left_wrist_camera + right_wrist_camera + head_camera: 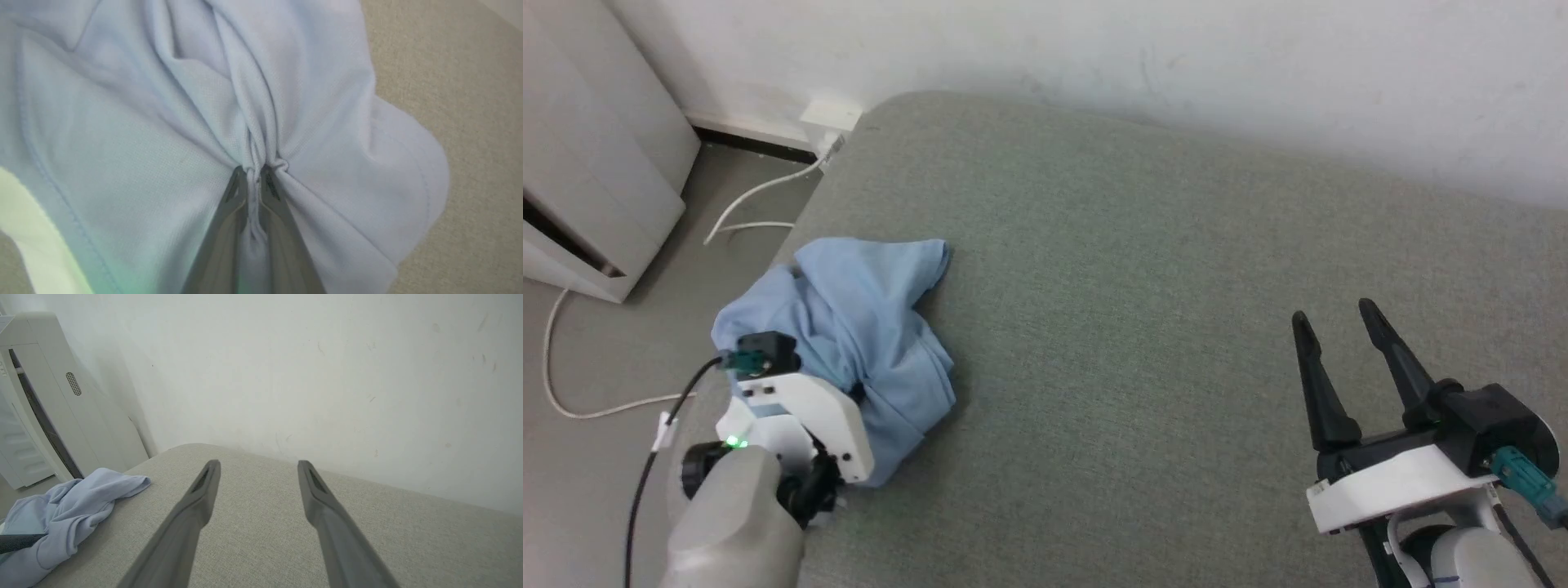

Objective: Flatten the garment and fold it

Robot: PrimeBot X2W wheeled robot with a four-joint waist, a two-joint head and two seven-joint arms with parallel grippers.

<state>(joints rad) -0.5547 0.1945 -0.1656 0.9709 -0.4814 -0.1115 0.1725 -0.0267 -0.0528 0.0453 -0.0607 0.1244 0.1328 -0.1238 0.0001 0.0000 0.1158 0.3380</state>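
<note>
Plainly, the head view showed the garment (866, 318) as a crumpled light blue heap at the left edge of the tabletop (1143, 343), whose grey-green fabric top had a rounded far corner. The left end effector (853, 394) reached into the near side of that heap, its white wrist body above the cloth and its fingertips hidden in the folds. The right end effector (1333, 314) stood well apart at the lower right, over bare fabric, with its two dark fingers spread wide and nothing between them. Beyond the tabletop ran a pale wall (1176, 57), and to the left a white cable (760, 189) trailed across the floor (605, 351) beside a white cabinet (596, 163). Next, the left wrist view showed the two fingers drawn narrow and pinching a gathered ridge of the garment (122, 143), with creases fanning out from the pinch and a hem curving along the right side over the tabletop. Lastly, the right wrist view showed the right end effector's fingers (204, 490) splayed and empty above the tabletop, while the garment (73, 506) lay bunched at the lower left, in front of the white cabinet.
</note>
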